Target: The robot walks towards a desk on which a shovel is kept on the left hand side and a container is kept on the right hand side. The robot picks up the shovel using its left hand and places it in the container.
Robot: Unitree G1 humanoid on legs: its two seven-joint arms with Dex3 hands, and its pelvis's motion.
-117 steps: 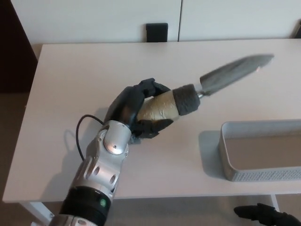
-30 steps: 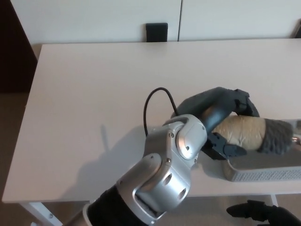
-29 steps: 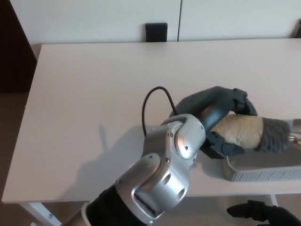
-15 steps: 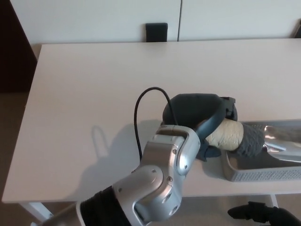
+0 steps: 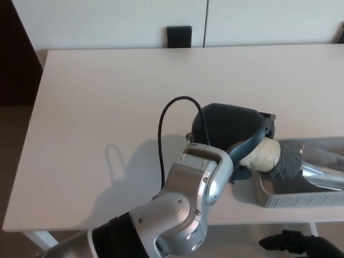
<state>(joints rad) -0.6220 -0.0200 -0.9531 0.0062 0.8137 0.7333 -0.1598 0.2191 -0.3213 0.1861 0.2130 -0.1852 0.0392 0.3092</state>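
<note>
Left hand [image 5: 232, 135] fingers grasp the shovel [image 5: 285, 162] handle; blade lies inside the container [image 5: 279, 199].

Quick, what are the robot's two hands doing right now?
Left hand: shut on the shovel, blade already inside the container.
Right hand: low below the desk edge; open or shut cannot be told.

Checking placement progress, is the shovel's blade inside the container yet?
Inside: the shovel blade lies within the container walls, while the left hand grips its handle over the container's left rim.
</note>
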